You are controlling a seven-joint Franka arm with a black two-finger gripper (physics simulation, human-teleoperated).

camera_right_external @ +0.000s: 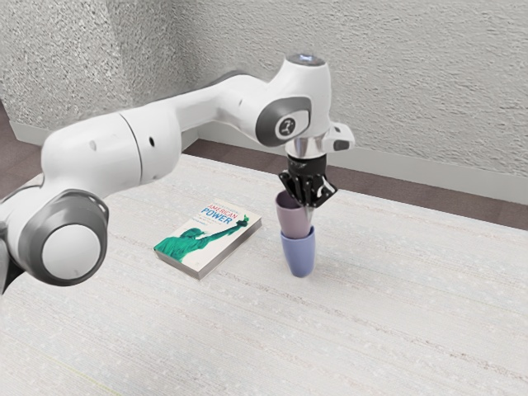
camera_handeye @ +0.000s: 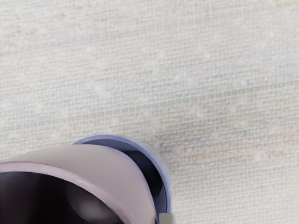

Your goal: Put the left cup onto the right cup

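A pale mauve cup (camera_right_external: 291, 216) stands slightly tilted with its lower part inside a blue cup (camera_right_external: 299, 254), which rests upright on the table near the middle. My black gripper (camera_right_external: 308, 198) hangs straight down from the white arm and is shut on the mauve cup's rim, on the side toward the exterior view's right. In the wrist view the mauve cup (camera_handeye: 84, 163) sits just under my hand with its dark inside showing. The blue cup's rim (camera_handeye: 156, 161) curves around it.
A book (camera_right_external: 208, 237) with a green statue on its white cover lies flat to the exterior view's left of the cups. The light woven tabletop (camera_right_external: 396, 313) stretches wide to the right and front. A rough grey wall stands behind.
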